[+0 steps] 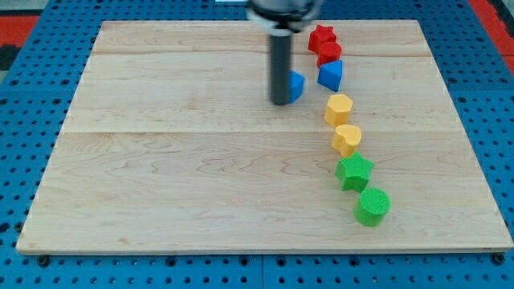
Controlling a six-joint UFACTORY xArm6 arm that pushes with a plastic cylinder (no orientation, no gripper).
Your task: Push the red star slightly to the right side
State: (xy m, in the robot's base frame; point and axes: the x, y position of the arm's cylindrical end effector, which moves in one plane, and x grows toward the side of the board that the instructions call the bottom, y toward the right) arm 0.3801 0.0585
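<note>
The red star lies near the view's top, right of centre, on the wooden board. A second red block touches it just below. My tip stands on the board below and to the left of the red star, well apart from it. The rod hides most of a small blue block that sits right against its right side. Another blue block lies just right of that one, below the red blocks.
Below the blue blocks a column runs down the view's right: a yellow hexagon, a second yellow block, a green star and a green cylinder. The board's right edge lies beyond them.
</note>
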